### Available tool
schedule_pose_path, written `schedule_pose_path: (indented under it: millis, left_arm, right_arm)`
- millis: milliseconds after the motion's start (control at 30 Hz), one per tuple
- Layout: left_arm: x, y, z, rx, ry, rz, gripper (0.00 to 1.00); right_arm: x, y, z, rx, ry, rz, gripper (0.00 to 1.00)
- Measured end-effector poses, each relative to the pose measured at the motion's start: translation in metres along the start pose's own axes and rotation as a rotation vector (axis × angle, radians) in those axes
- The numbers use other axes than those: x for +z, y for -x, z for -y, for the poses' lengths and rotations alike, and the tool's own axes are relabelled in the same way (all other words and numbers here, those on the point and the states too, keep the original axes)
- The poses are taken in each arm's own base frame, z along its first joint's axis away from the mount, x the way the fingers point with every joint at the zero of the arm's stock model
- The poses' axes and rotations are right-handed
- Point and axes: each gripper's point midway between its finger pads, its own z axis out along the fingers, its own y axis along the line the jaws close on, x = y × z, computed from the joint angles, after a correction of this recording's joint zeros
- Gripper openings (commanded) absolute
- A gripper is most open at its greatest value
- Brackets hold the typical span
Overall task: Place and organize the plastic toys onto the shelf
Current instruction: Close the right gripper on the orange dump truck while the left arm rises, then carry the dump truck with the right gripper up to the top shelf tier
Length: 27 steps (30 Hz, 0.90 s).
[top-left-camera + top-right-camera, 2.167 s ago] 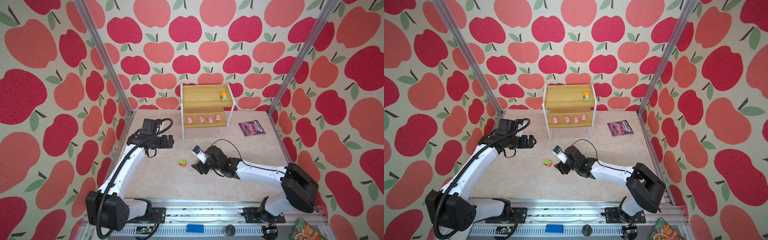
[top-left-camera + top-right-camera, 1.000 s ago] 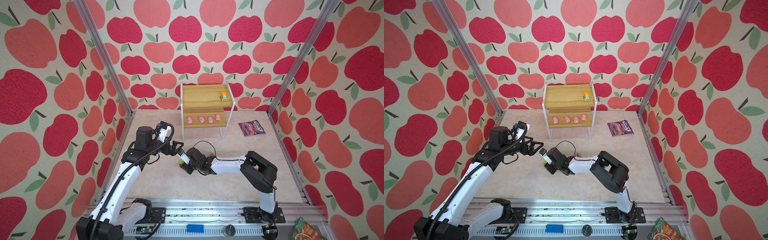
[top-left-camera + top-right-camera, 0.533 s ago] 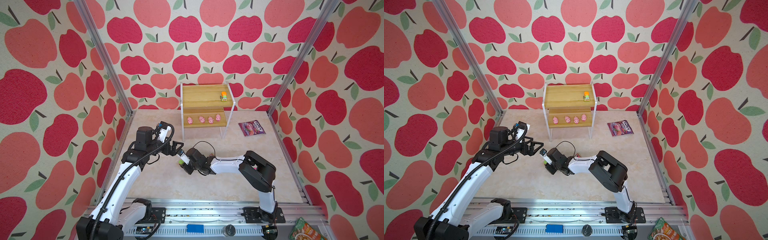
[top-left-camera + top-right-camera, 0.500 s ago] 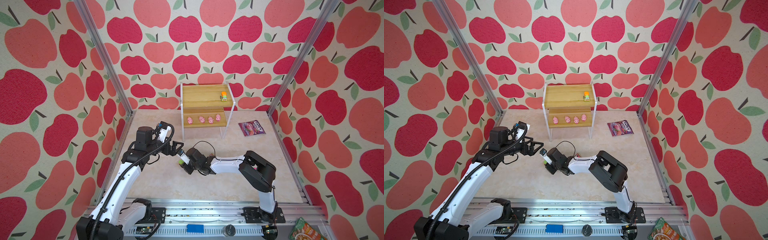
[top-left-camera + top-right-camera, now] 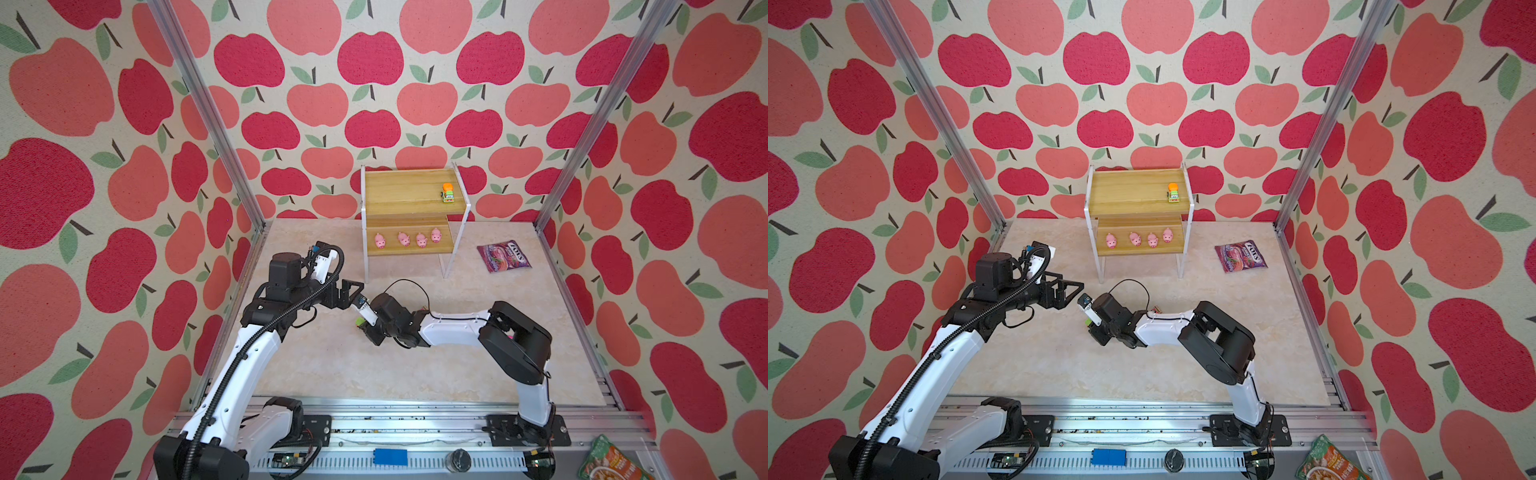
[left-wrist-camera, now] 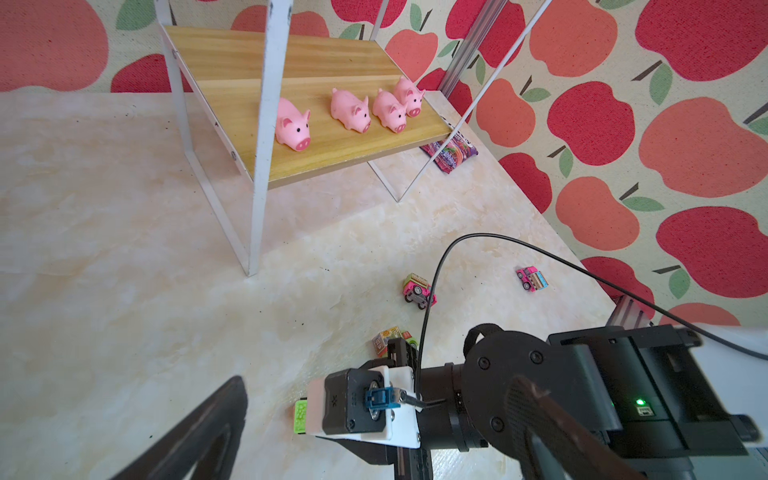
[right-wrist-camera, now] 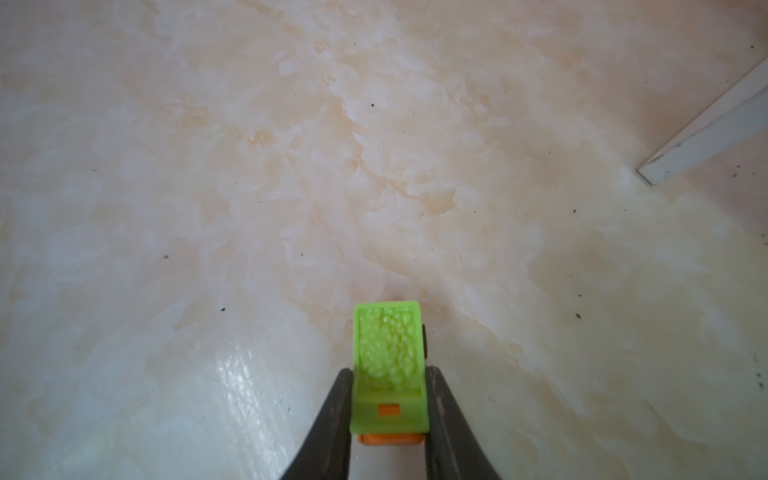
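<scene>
Four pink pigs (image 5: 407, 240) line the lower board of the shelf (image 5: 399, 195), one orange car (image 5: 447, 193) sits on top, the right gripper (image 7: 388, 415) pinches the green car (image 7: 388, 345) down at the table (image 5: 374, 365), and three other cars (image 6: 417, 289) lie loose there (left gripper (image 5: 351, 293) gaping wide, empty).

White arm shells (image 5: 249, 365), black joints, looping black cables; left gripper (image 5: 352, 291) black, triangular (green light (image 6: 638, 402) on right arm (image 5: 453, 332)).

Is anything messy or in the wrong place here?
Three tiny plastic toys lie scattered on the beige table: a pink-and-green car, a pink striped car, a yellowish car. They belong on the wooden two-tier shelf. A purple candy bag lies loose beside it.
</scene>
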Motion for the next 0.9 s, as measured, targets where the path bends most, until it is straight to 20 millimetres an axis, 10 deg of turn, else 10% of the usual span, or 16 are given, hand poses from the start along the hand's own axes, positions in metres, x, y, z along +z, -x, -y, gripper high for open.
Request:
schedule_pose_path:
  millis: [267, 700, 900]
  left_arm:
    - [-0.012, 0.015, -0.014, -0.046, 0.033, 0.067, 0.99]
    - [-0.033, 0.04, -0.028, -0.117, 0.049, 0.188, 0.99]
    - [-0.034, 0.042, -0.03, -0.139, 0.054, 0.195, 0.99]
  right_arm:
    - [-0.045, 0.036, 0.005, 0.001, -0.029, 0.061, 0.23]
    - [-0.21, 0.182, 0.039, 0.038, -0.197, 0.275, 0.22]
    - [-0.283, 0.217, 0.081, 0.103, -0.287, 0.353, 0.25]
